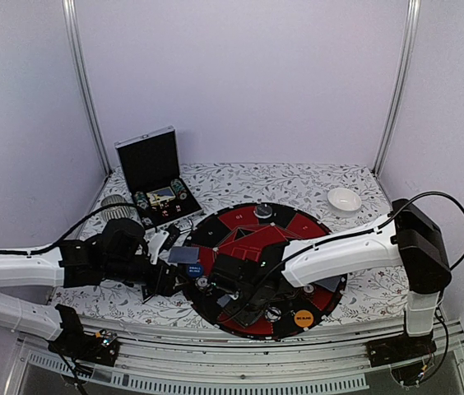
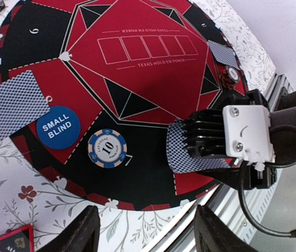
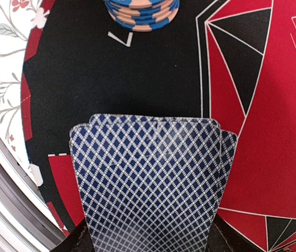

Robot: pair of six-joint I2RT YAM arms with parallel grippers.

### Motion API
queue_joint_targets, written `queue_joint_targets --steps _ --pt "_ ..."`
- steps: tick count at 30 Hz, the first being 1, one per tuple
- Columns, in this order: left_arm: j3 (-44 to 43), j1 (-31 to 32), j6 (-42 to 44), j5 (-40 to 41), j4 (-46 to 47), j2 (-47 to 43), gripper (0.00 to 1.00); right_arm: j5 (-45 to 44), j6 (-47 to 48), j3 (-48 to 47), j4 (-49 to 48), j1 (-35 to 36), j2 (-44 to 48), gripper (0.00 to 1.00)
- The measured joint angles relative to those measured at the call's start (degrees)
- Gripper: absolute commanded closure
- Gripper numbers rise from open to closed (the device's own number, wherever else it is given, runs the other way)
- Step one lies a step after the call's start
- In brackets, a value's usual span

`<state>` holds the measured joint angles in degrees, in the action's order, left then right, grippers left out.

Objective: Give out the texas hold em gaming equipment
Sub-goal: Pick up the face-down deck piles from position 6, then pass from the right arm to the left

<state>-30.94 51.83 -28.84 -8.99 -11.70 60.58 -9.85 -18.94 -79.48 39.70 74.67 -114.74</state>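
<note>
- Right gripper (image 3: 150, 241): fingers were closed on the side edges of a small fan of blue diamond-backed playing cards (image 3: 148, 184). It held them low over a black seat wedge near the rim of the round red-and-black felt mat (image 2: 153, 89).
- Left gripper (image 2: 148, 215): fingers were partly open with nothing between them, hanging just outside the mat's rim.
- Just beyond the held cards sat a short stack of blue-and-peach striped round poker chips (image 3: 140, 13). The top chip read "10".
- Step, as I judged it: picking the cards up off the mat to pass to the left gripper. The next move called for lifting the fan off the wedge, then handing it to the left gripper.
- Legible: "SMALL BLIND" on the blue round button (image 2: 57, 127), and "TEXAS HOLD EM POKER" beneath five card outlines at mat centre.
</note>
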Motion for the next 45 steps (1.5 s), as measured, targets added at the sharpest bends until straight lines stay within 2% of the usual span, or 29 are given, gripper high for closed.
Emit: queue_joint_targets --steps 6,12,24,32,39,45 --pt "1.6 0.0 -2.4 -3.5 4.3 0.1 0.38 0.1 1.9 2.6 -3.0 0.0 2.0 0.62" --pt "1.7 0.0 -3.8 -6.8 7.6 1.3 0.3 0.1 5.3 2.7 -5.1 0.0 2.3 0.64" --pt "4.8 0.0 -7.1 -14.6 15.0 2.1 0.26 2.9 17.0 3.1 -12.3 0.0 8.4 0.67" --pt "6.0 0.0 -8.9 -18.3 18.6 3.5 0.31 4.2 23.6 3.0 -14.7 0.6 8.4 0.67" --pt "7.1 -0.1 -9.3 -18.2 19.8 3.6 0.41 4.3 27.1 1.9 -14.3 0.7 8.4 0.68" --pt "7.8 -0.4 -9.4 -18.0 20.9 4.3 0.42 4.3 28.9 1.2 -13.6 0.7 7.8 0.69"
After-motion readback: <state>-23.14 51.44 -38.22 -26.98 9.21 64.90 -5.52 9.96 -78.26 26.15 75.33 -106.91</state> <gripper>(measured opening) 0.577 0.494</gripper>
